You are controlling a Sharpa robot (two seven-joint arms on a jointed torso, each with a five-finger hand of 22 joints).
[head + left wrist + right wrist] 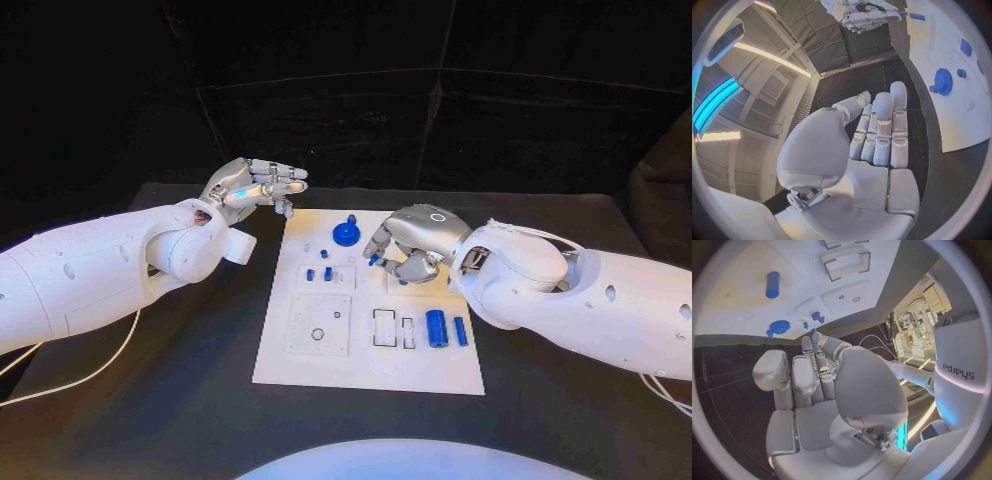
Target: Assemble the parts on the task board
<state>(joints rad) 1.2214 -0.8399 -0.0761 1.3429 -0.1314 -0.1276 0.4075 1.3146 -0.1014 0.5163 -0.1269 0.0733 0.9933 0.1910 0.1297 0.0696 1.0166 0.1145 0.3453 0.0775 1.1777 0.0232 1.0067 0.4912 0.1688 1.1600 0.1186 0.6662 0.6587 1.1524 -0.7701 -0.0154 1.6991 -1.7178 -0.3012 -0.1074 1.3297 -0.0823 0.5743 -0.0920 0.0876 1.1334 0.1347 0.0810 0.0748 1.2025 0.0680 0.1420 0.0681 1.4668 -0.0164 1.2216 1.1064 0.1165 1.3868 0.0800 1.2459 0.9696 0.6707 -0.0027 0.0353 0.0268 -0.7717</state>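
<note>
Black cloth is covering the table (pixel 173 400), and the white task board (pixel 433 372) is lying at its middle. On the task board, a blue gear (pixel 346 234) is sitting near the far edge, a small blue peg (pixel 325 254) is standing just nearer than the gear, and two more small blue pieces (pixel 319 273) are standing nearer still. A thick blue cylinder (pixel 436 328) and a thin blue pin (pixel 460 331) are lying side by side toward the task board's right edge, beside a raised rectangular frame (pixel 385 327).

The left robot hand (pixel 257 188) is hovering off the task board, beyond its far left corner, holding nothing; its fingers are lying straight and close together in the left wrist view (pixel 882 130). The right robot hand (pixel 408 243) is reaching over the task board just right of the gear, fingers curling downward. It is gripping a small blue peg.
</note>
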